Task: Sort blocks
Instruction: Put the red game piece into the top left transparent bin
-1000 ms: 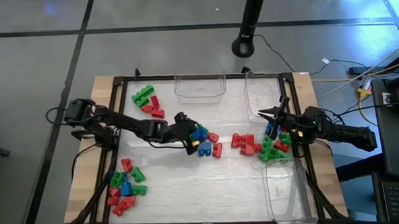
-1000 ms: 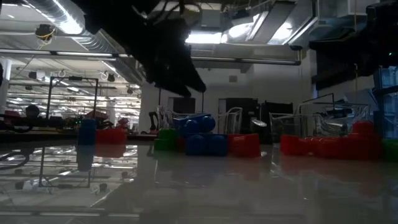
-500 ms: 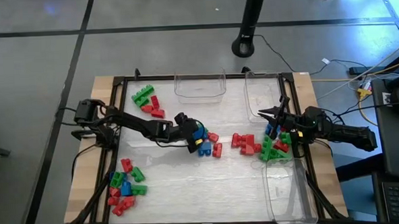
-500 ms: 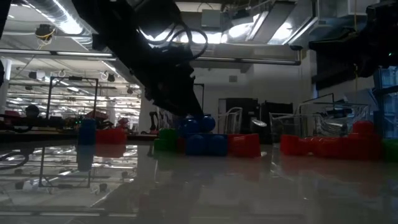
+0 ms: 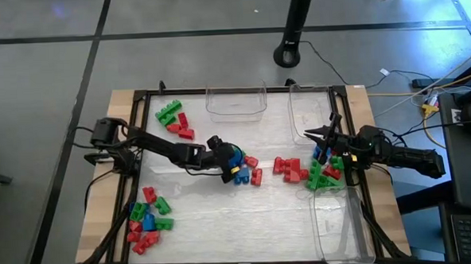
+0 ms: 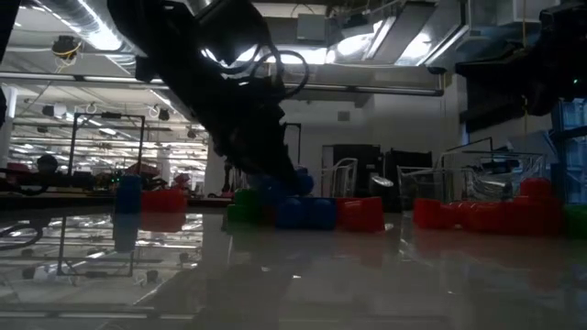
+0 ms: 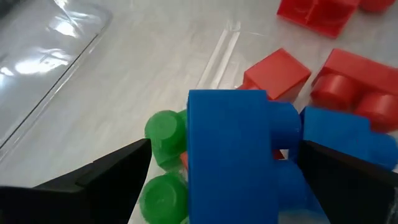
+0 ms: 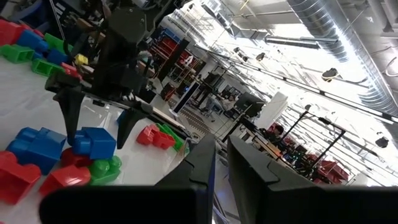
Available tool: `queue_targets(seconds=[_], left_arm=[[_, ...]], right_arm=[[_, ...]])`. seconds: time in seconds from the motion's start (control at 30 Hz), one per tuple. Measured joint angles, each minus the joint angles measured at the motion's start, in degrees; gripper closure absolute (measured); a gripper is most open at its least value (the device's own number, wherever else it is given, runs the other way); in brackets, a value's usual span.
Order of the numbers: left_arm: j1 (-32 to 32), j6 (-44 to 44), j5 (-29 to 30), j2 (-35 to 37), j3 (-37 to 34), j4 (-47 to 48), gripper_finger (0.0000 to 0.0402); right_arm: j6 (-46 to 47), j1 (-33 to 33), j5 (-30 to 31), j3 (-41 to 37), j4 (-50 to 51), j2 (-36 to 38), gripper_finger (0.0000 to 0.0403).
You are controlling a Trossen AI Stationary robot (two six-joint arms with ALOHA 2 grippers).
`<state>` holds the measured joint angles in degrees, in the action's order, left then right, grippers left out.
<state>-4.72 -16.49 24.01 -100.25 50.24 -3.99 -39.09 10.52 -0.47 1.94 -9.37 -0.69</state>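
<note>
Left end effector (image 5: pixel 231 162) has dropped lower onto the centre pile, fingers wide astride a blue block (image 7: pixel 239 149); right end effector (image 5: pixel 327 141) narrow, waiting right.

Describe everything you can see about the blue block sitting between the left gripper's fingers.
The blue block is a glossy plastic studded brick, lying in the small cluster at the table's middle. The left gripper has its open fingers on either side of it, not yet closed. A green block lies against one side, another blue block against the other, red blocks just beyond.
</note>
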Motion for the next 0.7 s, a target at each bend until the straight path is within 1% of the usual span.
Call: queue_targets(seconds=[0.37,0.5,0.6,0.7], left_arm=[[-0.08,0.5,1.52,-0.54,0.0,0.37,0.0009],[-0.1,1.93,1.65,-1.44,0.02,0.5,0.0009],[-0.14,2.27,2.3,-2.46,0.13,0.5,0.0009],[-0.12,2.14,4.21,-2.84,0.13,0.88,0.0013]], right_arm=[[-0.02,0.0,-0.02,0.01,0.22,0.0,0.0359],[-0.02,0.0,0.0,0.01,0.35,0.0,0.0358],[-0.02,0.0,0.03,0.01,0.42,0.0,0.0358],[-0.02,0.0,0.07,0.01,0.44,0.02,0.0358]])
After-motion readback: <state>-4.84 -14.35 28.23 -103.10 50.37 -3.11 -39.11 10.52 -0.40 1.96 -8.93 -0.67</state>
